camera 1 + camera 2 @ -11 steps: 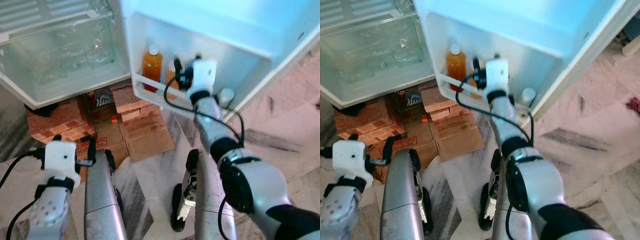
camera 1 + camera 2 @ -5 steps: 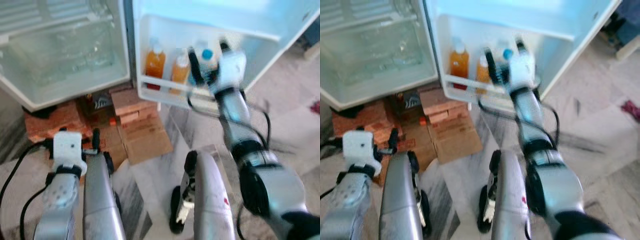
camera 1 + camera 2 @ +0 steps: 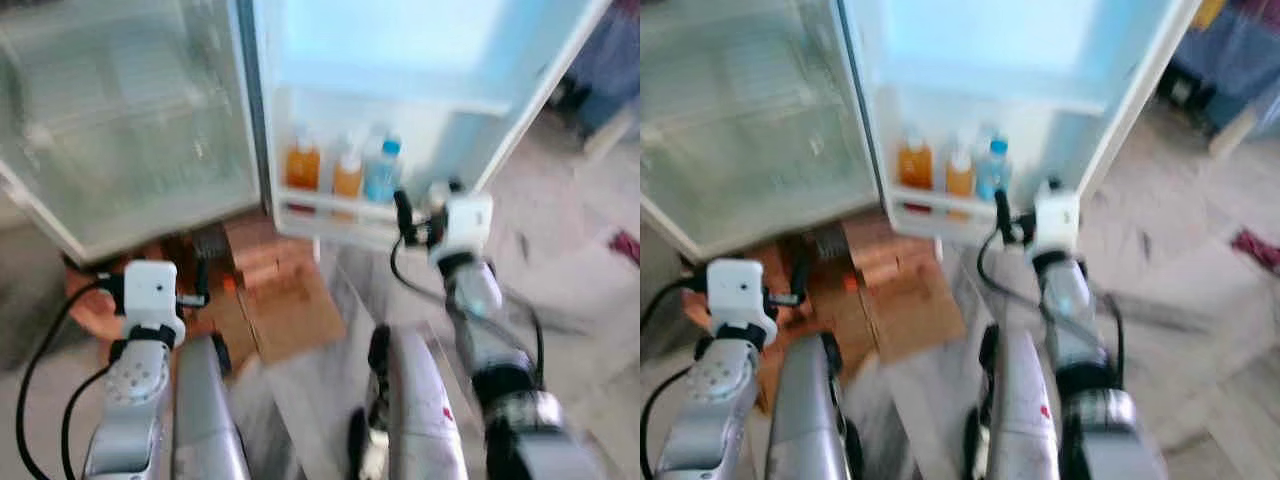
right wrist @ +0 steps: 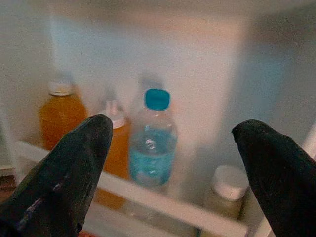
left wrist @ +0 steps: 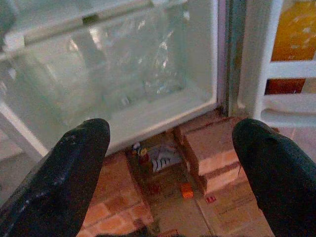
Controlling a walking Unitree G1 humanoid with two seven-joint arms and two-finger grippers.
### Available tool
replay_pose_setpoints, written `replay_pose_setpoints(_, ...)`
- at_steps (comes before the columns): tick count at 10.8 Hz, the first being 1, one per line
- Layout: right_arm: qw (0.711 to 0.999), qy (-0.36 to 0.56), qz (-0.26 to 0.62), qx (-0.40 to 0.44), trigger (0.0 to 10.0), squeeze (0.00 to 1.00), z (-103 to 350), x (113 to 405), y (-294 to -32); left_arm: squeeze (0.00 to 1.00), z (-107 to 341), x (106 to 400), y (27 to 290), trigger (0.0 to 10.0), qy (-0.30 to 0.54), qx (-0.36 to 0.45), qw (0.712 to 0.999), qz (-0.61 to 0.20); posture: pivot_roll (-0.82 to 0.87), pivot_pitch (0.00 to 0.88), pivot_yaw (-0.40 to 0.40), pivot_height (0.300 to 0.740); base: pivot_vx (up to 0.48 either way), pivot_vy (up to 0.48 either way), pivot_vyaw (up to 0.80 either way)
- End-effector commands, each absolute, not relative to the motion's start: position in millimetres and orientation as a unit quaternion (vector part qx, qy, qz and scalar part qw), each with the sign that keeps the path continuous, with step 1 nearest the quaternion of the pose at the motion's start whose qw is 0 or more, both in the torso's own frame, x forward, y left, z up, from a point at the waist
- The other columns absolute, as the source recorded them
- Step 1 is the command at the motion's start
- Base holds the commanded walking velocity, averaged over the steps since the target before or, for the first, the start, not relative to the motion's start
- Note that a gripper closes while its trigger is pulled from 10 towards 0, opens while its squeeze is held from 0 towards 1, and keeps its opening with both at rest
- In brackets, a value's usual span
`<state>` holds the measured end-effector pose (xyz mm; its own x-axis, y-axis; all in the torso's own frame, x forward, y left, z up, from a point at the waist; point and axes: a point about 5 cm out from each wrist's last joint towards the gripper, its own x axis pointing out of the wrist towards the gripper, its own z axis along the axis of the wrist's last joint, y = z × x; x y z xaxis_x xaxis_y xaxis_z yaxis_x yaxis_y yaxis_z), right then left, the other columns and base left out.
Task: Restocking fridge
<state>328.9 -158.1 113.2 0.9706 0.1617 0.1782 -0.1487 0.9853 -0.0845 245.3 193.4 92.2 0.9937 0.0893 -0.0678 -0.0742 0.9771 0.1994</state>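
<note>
The fridge door shelf (image 3: 335,205) holds two orange juice bottles (image 3: 302,165) (image 3: 347,173) and a clear water bottle with a blue cap (image 3: 381,170), all upright. My right gripper (image 3: 415,212) hovers just in front of the shelf, below and right of the water bottle, open and holding nothing. In the right wrist view the water bottle (image 4: 154,138) stands between the spread fingers, well beyond them. My left gripper (image 3: 198,283) is low on the left, open, pointing at the fridge's bottom drawer (image 5: 123,74).
A white-capped jar (image 4: 228,185) stands on the shelf beside the water bottle. Bricks (image 5: 212,148) and flattened cardboard (image 3: 290,310) lie under the fridge. The open door (image 3: 540,90) bounds the right side. Marble floor spreads to the right.
The right gripper has backed away from the door shelf, leaving the water bottle standing there. The camera has lifted and pulled back, and the picture is blurred.
</note>
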Motion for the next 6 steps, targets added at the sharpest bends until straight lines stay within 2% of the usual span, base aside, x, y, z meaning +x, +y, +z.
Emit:
replay_pose_setpoints(1, 0.989, -0.111, 0.091, -0.028, 10.0, 0.0, 121, 324, -155, 0.0, 88, 247, 189, 10.0, 0.041, 0.099, 0.994, 0.032, 0.14, 0.0, -0.024, 0.488, 0.0, 0.0, 0.0)
replay_pose_setpoints(2, 0.992, -0.101, 0.077, 0.008, 10.0, 0.0, 117, 321, -155, 0.0, 85, 253, 183, 10.0, 0.039, 0.099, 0.994, 0.018, 0.12, 0.0, -0.004, 0.507, 0.0, 0.0, 0.0)
replay_pose_setpoints(4, 0.992, -0.11, 0.067, 0.015, 10.0, 0.0, 124, 322, -151, 0.0, 86, 268, 180, 10.0, 0.031, 0.102, 0.994, 0.006, 0.09, 0.0, 0.02, 0.541, 0.0, 0.0, 0.0)
replay_pose_setpoints(6, 0.992, -0.11, 0.067, 0.015, 10.0, 0.0, 124, 322, -151, 0.0, 86, 268, 180, 10.0, 0.031, 0.102, 0.994, 0.006, 0.09, 0.0, 0.02, 0.541, 0.0, 0.0, 0.0)
